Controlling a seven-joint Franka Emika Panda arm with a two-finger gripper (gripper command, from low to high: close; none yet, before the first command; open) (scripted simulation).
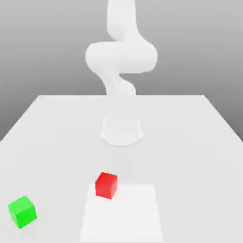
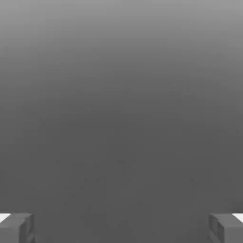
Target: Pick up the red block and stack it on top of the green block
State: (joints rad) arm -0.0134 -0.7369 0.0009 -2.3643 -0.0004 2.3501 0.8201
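While the fingers (image 2: 121,228) stand wide apart with nothing between them, red block (image 1: 106,185) sits untouched on the counter (image 1: 190,142), well apart from green block (image 1: 22,211), ready for pickup.

A: The red block (image 1: 106,184) and green block (image 1: 22,211): smooth, matt, plain faces.
B: The desk (image 1: 190,142): smooth, matt white. The arm (image 1: 121,57): smooth pale shell. The claw (image 2: 121,228) fingertips (image 2: 16,228): matt grey.
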